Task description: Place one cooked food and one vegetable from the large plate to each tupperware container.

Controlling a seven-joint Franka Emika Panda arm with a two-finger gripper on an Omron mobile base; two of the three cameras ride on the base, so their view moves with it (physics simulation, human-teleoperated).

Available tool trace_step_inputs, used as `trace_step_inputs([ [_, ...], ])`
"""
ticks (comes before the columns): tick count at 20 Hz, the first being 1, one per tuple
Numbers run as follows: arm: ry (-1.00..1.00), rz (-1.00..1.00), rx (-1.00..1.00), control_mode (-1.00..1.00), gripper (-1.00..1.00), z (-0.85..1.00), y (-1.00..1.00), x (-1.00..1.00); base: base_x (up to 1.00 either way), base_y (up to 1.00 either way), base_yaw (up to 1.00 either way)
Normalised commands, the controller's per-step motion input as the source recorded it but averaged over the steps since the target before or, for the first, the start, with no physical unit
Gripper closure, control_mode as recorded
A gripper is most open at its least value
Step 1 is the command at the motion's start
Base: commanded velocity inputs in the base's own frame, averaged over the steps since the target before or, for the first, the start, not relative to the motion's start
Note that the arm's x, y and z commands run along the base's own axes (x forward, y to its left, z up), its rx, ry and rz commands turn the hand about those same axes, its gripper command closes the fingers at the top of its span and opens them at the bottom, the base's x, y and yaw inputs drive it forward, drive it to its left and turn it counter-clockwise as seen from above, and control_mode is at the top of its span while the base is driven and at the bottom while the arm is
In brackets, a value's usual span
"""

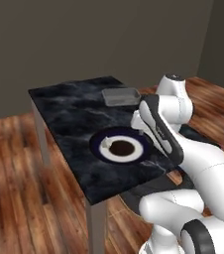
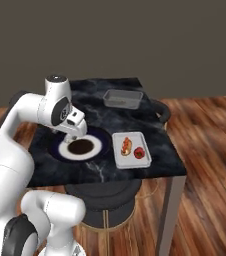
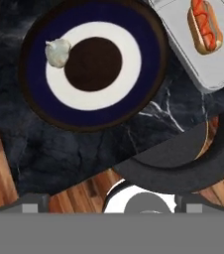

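- Hovering over the large plate (image 3: 91, 119), the gripper (image 2: 75, 134) has its fingers spread wide and holds nothing.
- A pale, lumpy item (garlic, perhaps) (image 3: 58, 52) sits on the plate's white ring, beside the dark centre.
- It is roundish with no clear long axis, so any jaw angle should suit; centre over it, descend straight and close gently.
- The pale tupperware container (image 2: 131, 159) already holds a hot dog (image 2: 126, 146) and a red vegetable (image 2: 139, 152); the darker grey container (image 2: 122, 98) looks like the destination.
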Motion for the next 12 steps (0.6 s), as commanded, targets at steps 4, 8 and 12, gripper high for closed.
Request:
trace_step_inputs([
  [4, 0.0, 0.0, 0.0, 1.0, -1.0, 0.0, 0.0, 0.0, 0.25, 0.87, -0.06],
  [8, 0.0, 0.0, 0.0, -1.0, -1.0, -0.05, 0.05, 0.11, 0.27, 0.59, -0.03],
  [12, 0.0, -0.02, 0.05, -1.0, -1.0, -0.05, -0.52, 0.02, 0.0, 0.0, 0.0],
])
